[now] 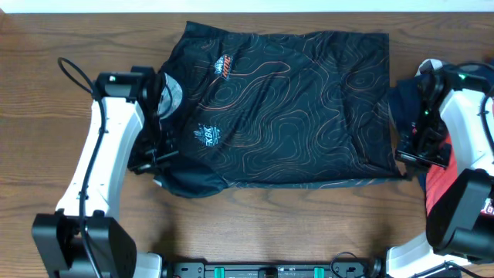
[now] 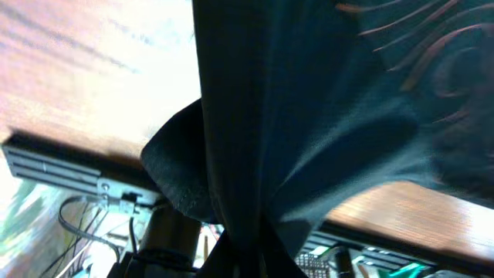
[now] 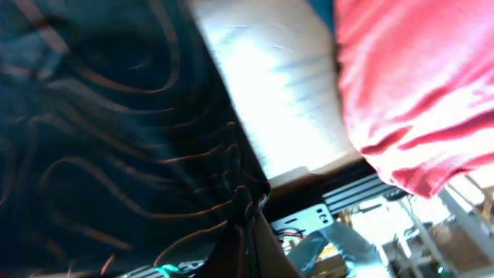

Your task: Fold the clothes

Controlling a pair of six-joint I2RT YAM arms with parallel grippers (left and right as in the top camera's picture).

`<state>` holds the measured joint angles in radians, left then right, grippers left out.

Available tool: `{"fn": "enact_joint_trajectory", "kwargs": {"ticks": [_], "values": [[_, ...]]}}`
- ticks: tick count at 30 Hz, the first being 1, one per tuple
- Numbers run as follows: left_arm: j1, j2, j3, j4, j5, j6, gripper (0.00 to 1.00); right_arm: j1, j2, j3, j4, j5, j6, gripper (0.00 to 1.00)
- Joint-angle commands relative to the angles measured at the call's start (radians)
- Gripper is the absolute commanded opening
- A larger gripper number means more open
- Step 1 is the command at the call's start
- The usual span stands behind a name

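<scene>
First fold in hand; left fingers (image 1: 157, 157) pinch the jersey (image 1: 293, 108) by its near sleeve, right fingers (image 1: 409, 157) its near hem corner; next, draw both toward the near edge and lay the jersey down.

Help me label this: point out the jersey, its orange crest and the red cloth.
jersey (image 1: 309, 108), overhead view, mid body.
orange crest (image 1: 224, 69), overhead view, its centre.
red cloth (image 3: 417, 85), right wrist view, mid fabric.
</scene>
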<state>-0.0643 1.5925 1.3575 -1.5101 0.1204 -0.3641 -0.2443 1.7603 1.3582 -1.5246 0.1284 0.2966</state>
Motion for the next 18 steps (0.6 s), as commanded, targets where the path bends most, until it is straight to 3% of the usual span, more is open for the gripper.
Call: {"fn": "enact_joint_trajectory", "kwargs": {"ticks": [1, 11, 18], "values": [[0.002, -0.071, -0.072, -0.007, -0.032, 0.008, 0.06, -0.044, -0.031, -0.016, -0.001, 0.067, 0.040, 0.01], [0.002, -0.273, -0.196, -0.003, -0.027, -0.015, 0.06, -0.062, -0.146, -0.034, -0.029, 0.077, 0.039, 0.01], [0.002, -0.267, -0.196, 0.274, -0.027, -0.019, 0.06, -0.029, -0.151, -0.034, 0.128, -0.029, -0.003, 0.01]]}}
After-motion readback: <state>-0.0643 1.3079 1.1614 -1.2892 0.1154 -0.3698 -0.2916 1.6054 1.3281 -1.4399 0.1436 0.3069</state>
